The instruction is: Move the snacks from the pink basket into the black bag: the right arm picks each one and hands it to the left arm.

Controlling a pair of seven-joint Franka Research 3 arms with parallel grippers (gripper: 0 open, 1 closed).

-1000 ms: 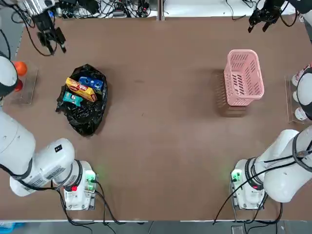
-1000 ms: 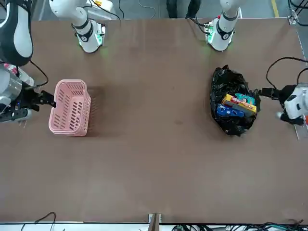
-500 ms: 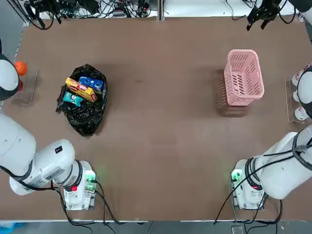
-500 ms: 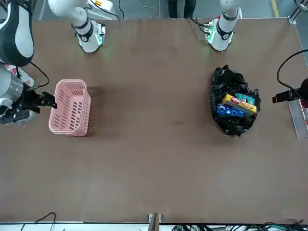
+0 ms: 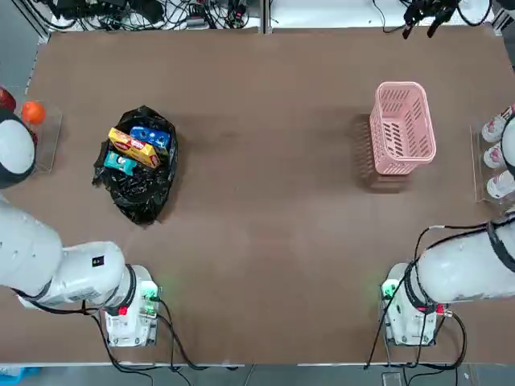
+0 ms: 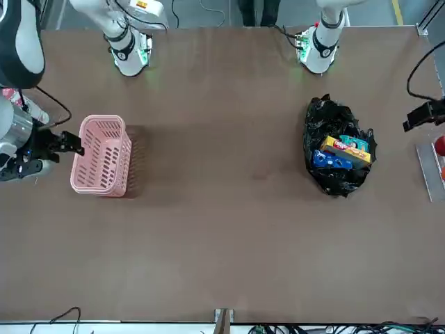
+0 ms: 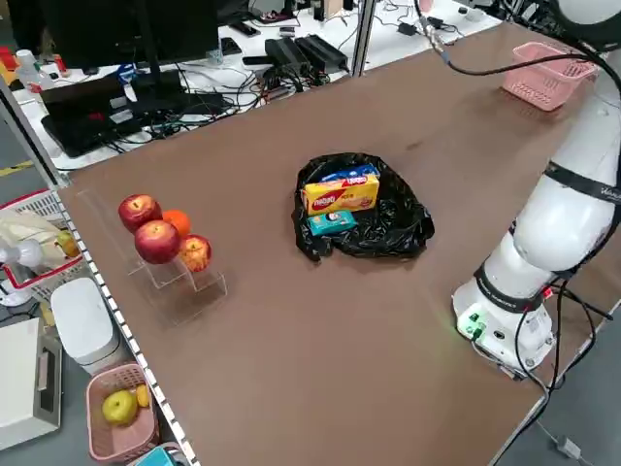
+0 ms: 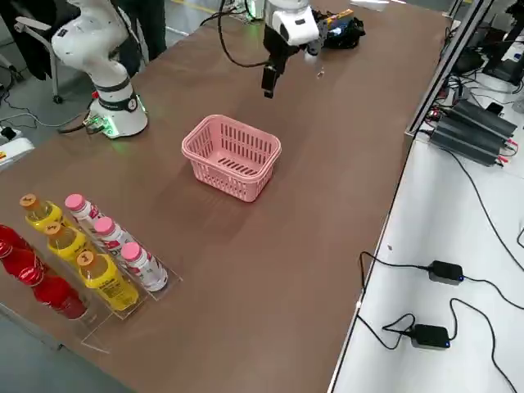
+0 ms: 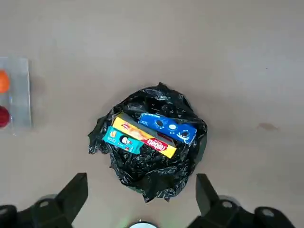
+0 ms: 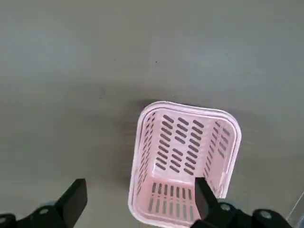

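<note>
Both arms have pulled back since a moment ago: the left gripper [image 6: 424, 115] has risen higher over the desk, and the right gripper [image 5: 425, 14] has lifted farther beyond the pink basket [image 5: 401, 129]. Each has its fingers spread wide, holding nothing. The blue, yellow and teal snacks [image 5: 137, 147] lie together in the black bag [image 5: 138, 189].

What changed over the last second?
The left pincer rose higher near the black bag, still over the table; the right pincer drew back slightly. Both are open and empty. Unchanged: the three snacks in the bag, the pink basket empty.
</note>
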